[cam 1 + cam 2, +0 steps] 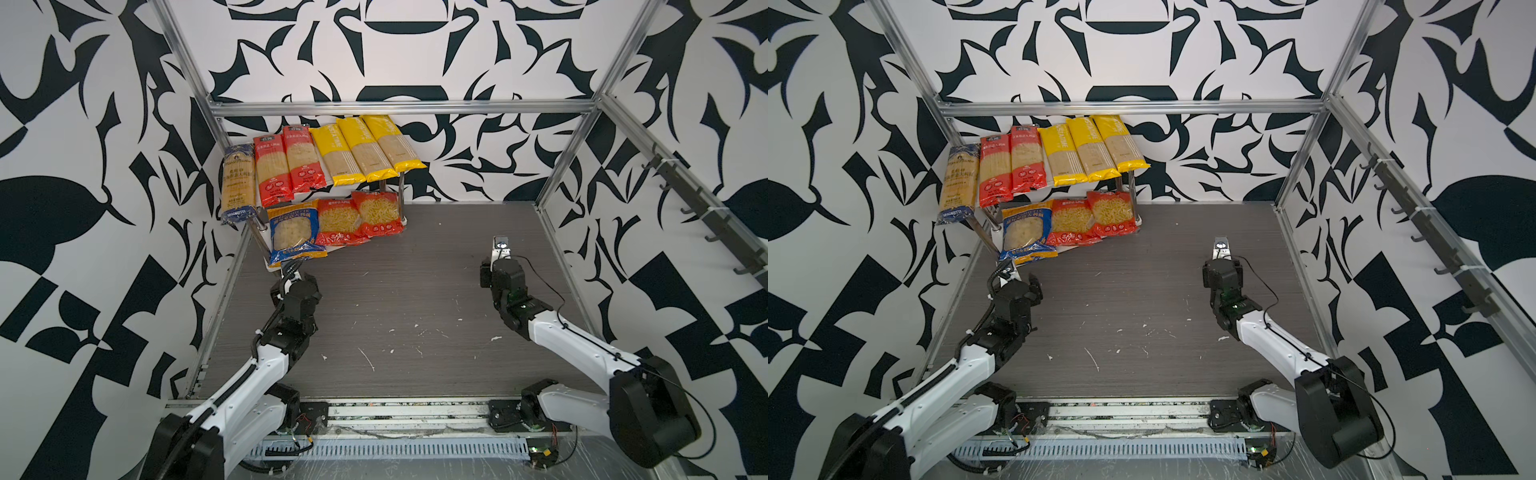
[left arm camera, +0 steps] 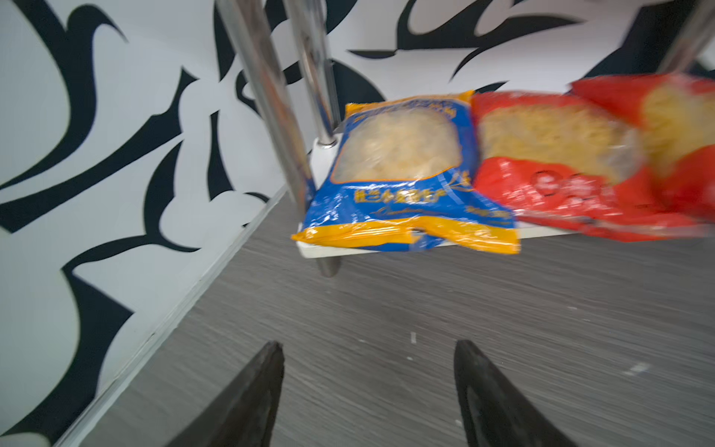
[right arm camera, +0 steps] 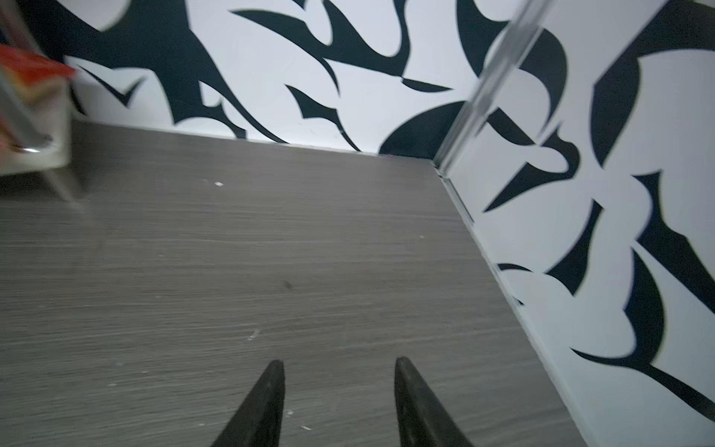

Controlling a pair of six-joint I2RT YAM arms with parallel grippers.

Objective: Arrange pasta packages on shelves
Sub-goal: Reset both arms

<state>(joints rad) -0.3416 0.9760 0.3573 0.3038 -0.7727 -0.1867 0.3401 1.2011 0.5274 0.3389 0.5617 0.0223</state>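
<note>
Looking over the shelves (image 2: 348,252), you are seeing all nine packages sitting on them: the six long spaghetti packs (image 1: 334,156) are lying side by side across the upper board, grouped by colour so that like is sitting with like, and the blue pack (image 1: 237,183) is overhanging the end, seemingly for want of room. The blue-and-orange bag (image 2: 402,170) and the two red bags (image 1: 337,220) are resting on the lower board, windows facing up. Your left fingers (image 2: 255,387) are standing apart and empty just short of the blue-and-orange bag, and your right fingers (image 3: 263,398) are parted over the bench (image 1: 415,291), well apart from the shelves, holding nothing. Only "SPAGHETTI" on the blue pack is reading clearly; the other print, partly Chinese characters, is too small or blurred.
</note>
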